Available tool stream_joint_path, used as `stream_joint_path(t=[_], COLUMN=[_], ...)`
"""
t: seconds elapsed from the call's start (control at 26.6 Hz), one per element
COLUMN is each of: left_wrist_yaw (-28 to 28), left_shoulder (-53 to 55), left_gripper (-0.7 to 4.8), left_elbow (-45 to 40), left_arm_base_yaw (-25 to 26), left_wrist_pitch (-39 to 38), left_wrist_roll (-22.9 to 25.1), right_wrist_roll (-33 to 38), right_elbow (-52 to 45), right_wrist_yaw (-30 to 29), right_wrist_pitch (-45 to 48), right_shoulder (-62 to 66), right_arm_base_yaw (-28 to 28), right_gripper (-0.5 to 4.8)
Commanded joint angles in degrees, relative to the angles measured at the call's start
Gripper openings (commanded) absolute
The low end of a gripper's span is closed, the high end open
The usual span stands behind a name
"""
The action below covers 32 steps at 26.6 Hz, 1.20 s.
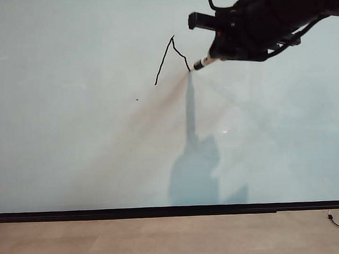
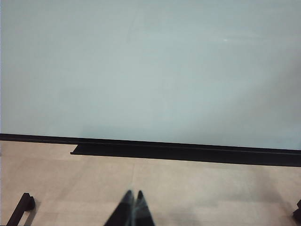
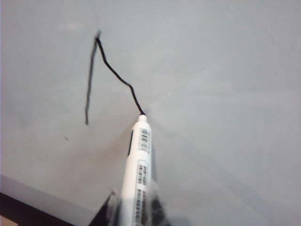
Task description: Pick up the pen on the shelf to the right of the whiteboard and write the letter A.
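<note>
Gripping pen (image 3: 138, 169) | right hand (image 3: 134, 209) | tip on whiteboard (image 1: 72, 138) | left hand (image 2: 133, 207) closed

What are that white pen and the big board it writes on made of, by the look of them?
The pen, held in the right gripper: probably plastic, a smooth white barrel with slight sheen and printed black barcode bands. The whiteboard: a hard, glossy coated panel, maybe enamelled or laminated; it shows soft shadows and faint glare, and the ink line sits crisp on top. The left gripper hangs idle.

The whiteboard (image 1: 73, 156) bears two black strokes (image 1: 171, 58).
</note>
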Motion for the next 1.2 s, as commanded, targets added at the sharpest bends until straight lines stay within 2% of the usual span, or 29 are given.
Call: stream_joint_path(t=[0.04,0.79,0.98,1.2], left_wrist_yaw=[0.22,0.24,0.22,0.22], left_shoulder=[0.02,0.02,0.02,0.02], left_gripper=[-0.05,-0.04,-0.04,-0.05], left_elbow=[0.17,0.17,0.17,0.17], left_arm_base_yaw=[0.00,0.00,0.00,0.00], left_wrist_pitch=[0.35,0.35,0.35,0.35], left_wrist_roll=[0.24,0.22,0.24,0.22], right_wrist_roll=[0.24,0.92,-1.88,-1.99], right_elbow=[0.07,0.04,0.04,0.04], right_wrist_yaw=[1.20,2.12,3.13,3.08], right_wrist_pitch=[0.31,-2.51,-2.58,-2.82], right_shoulder=[-0.28,-0.50,-4.09,-6.23], right_arm_base_yaw=[-0.17,-0.15,1.95,3.76], right_gripper=[-0.05,-0.05,-0.05,-0.05])
